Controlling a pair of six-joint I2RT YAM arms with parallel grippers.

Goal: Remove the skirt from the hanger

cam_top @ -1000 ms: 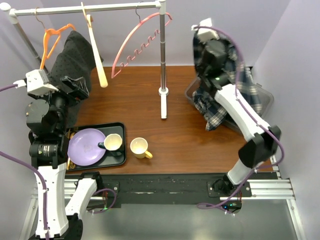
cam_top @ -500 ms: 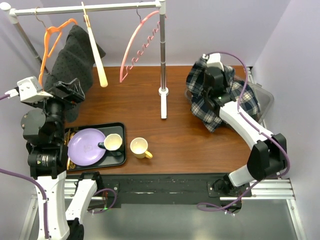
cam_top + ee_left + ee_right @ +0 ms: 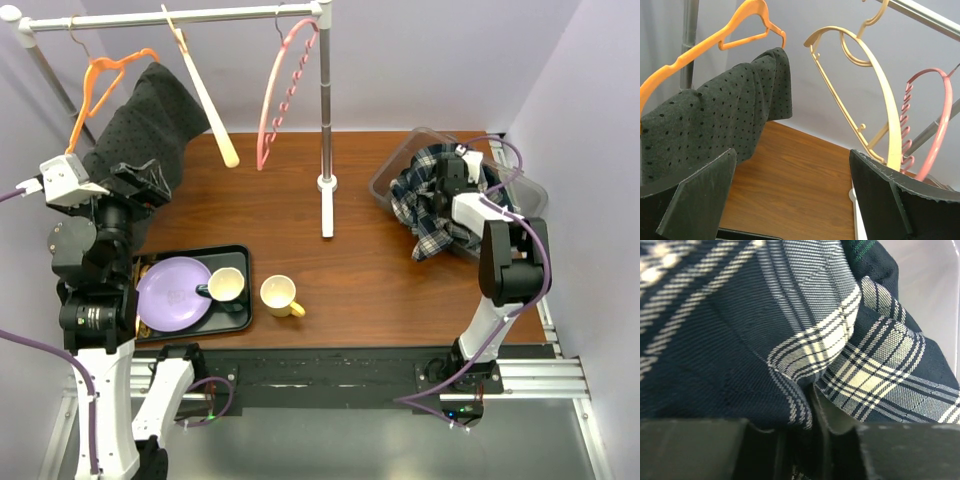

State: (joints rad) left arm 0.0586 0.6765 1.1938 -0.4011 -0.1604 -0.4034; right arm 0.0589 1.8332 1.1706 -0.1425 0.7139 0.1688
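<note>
Plaid skirt (image 3: 428,205) lies bunched in clear bin (image 3: 393,165), off pink hanger (image 3: 268,110). Right jaws nearly closed, pinching its fabric; left jaws wide apart, holding nothing

Lab cell: purple walls (image 3: 430,60), aluminium rail (image 3: 540,378).

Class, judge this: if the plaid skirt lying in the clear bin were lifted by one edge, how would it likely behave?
Probably floppy: the plaid skirt lies crumpled in folds and spills over the bin rim, so it would drape and trail. Likely light: thin woven cloth. Its weave looks textured, so slipping seems unlikely.
</note>
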